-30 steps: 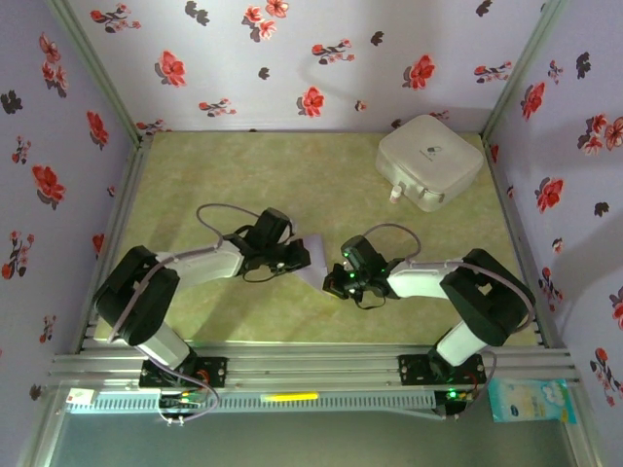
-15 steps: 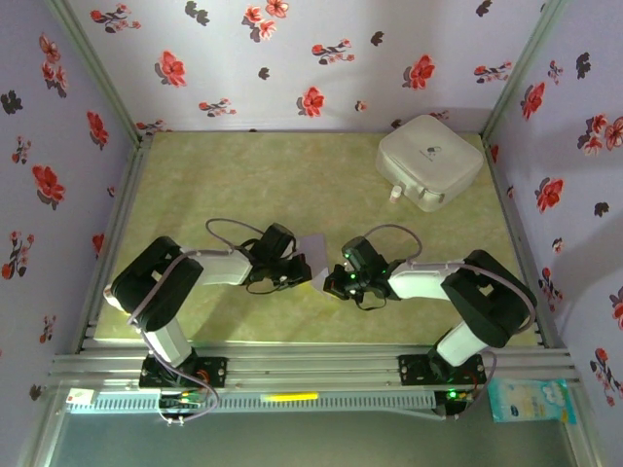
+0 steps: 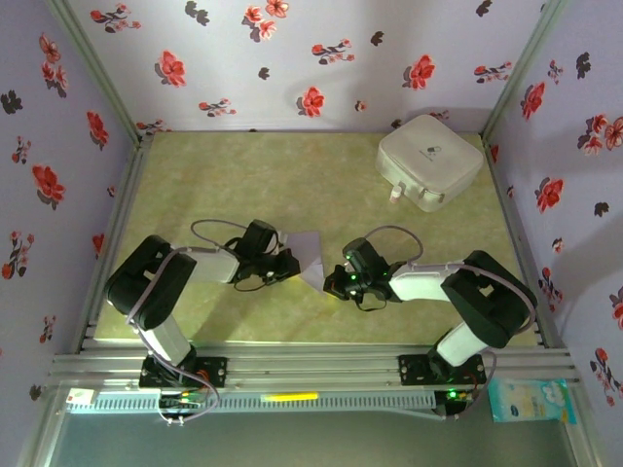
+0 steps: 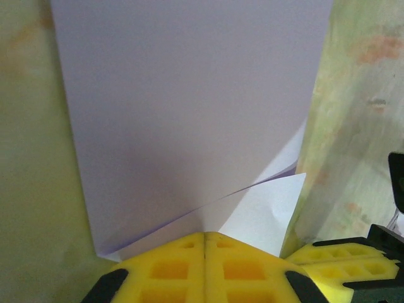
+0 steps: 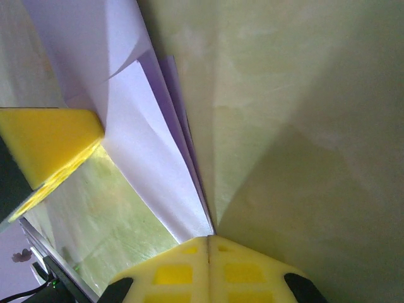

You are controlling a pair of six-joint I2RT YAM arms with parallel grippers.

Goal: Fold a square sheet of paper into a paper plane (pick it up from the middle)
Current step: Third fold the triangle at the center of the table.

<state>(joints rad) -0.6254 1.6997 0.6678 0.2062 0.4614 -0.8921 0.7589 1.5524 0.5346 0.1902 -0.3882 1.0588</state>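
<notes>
Lavender paper sheet [image 3: 310, 251], partly folded, pinched from both sides at the centre of the overhead frame.

In the left wrist view the lavender paper sheet [image 4: 189, 113] fills the upper frame, a folded flap low and right of centre. The left gripper [image 4: 205, 243] has its yellow pads pressed together on the sheet's near edge. In the right wrist view the right gripper [image 5: 209, 243] is clamped on a pointed corner of the layered sheet [image 5: 145, 158]. Overhead, the left gripper [image 3: 289, 263] and the right gripper [image 3: 332, 282] flank the sheet on the green table [image 3: 243, 175]. A white rounded box [image 3: 429, 161] sits well apart at upper right.
</notes>
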